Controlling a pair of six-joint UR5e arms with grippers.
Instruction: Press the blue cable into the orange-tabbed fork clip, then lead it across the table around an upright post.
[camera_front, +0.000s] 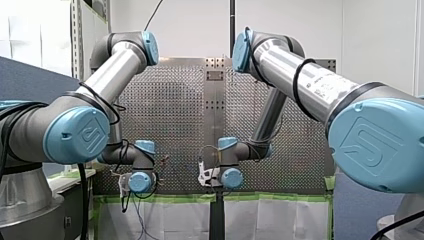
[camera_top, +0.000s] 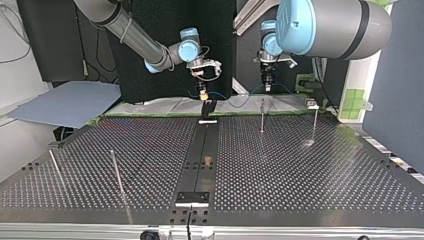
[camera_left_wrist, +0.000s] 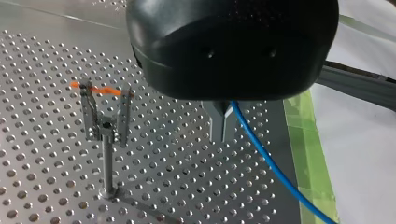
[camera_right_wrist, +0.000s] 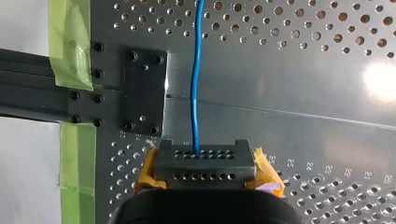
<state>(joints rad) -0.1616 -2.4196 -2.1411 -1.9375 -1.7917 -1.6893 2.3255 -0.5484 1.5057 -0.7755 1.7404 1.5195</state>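
Observation:
The blue cable (camera_left_wrist: 267, 156) leaves my left gripper (camera_left_wrist: 222, 122), whose dark fingers are shut on it just above the perforated table, and trails off toward the green-taped edge. The fork clip (camera_left_wrist: 105, 119), a metal fork with orange tabs on a thin stem, stands beside this gripper, apart from the cable and with nothing in it. In the right wrist view the blue cable (camera_right_wrist: 196, 84) runs straight ahead out of my right gripper (camera_right_wrist: 205, 161), which has yellow pads and is shut on it. In the top view both grippers hang at the table's far edge, the left (camera_top: 268, 86) and the right (camera_top: 202, 94).
Thin upright posts stand on the table: two at the top view's left (camera_top: 116, 172) (camera_top: 54, 165) and two at its far right (camera_top: 261, 116) (camera_top: 315, 122). A dark bolted plate (camera_right_wrist: 142, 88) and green tape (camera_right_wrist: 70, 46) mark the table's edge near my right gripper.

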